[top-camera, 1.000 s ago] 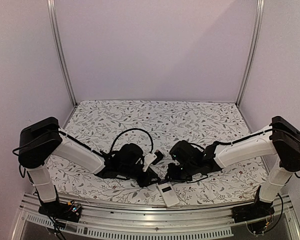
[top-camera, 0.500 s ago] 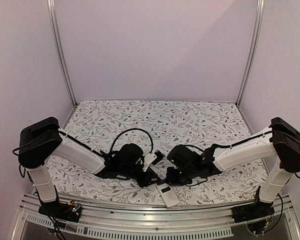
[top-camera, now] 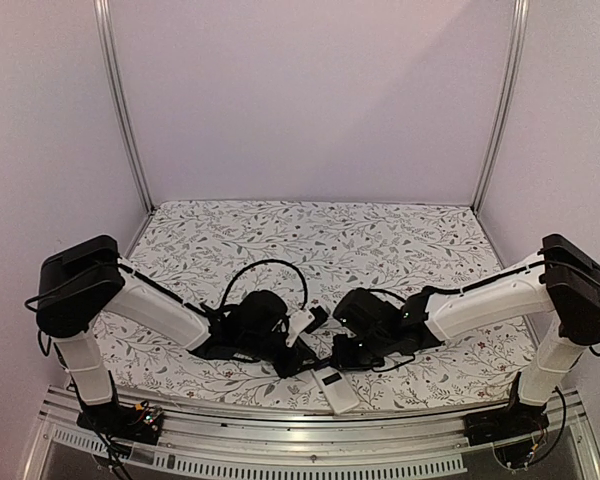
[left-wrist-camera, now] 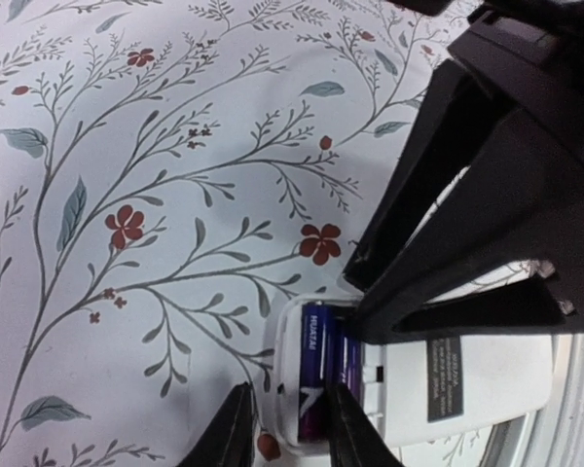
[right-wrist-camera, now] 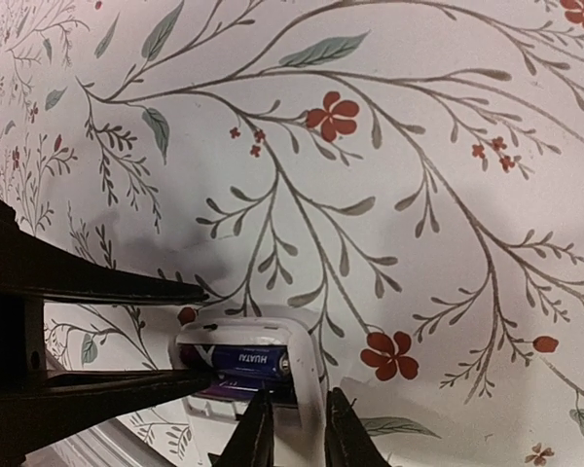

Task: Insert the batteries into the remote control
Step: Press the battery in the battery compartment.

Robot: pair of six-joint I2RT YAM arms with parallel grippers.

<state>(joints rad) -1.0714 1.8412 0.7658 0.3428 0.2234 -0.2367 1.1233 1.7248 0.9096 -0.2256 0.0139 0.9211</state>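
Observation:
The remote control lies back-up near the table's front edge, its white body showing a dark label. Its slot is uncovered at the far end and holds two batteries side by side, dark blue-purple with white print. My left gripper has its jaws narrowly apart: one finger sits outside the remote's end wall, the other rests on the batteries. My right gripper is also slightly open, astride the slot's side wall, one tip inside the slot.
The flowered cloth covers the table behind the arms. A metal rail runs along the front edge just below the remote. Both grippers meet tip to tip over the slot; black cables loop above the left wrist.
The right arm has shifted a little to the left, closer in over the remote's slot. The left arm has hardly moved. The remote lies where it was.

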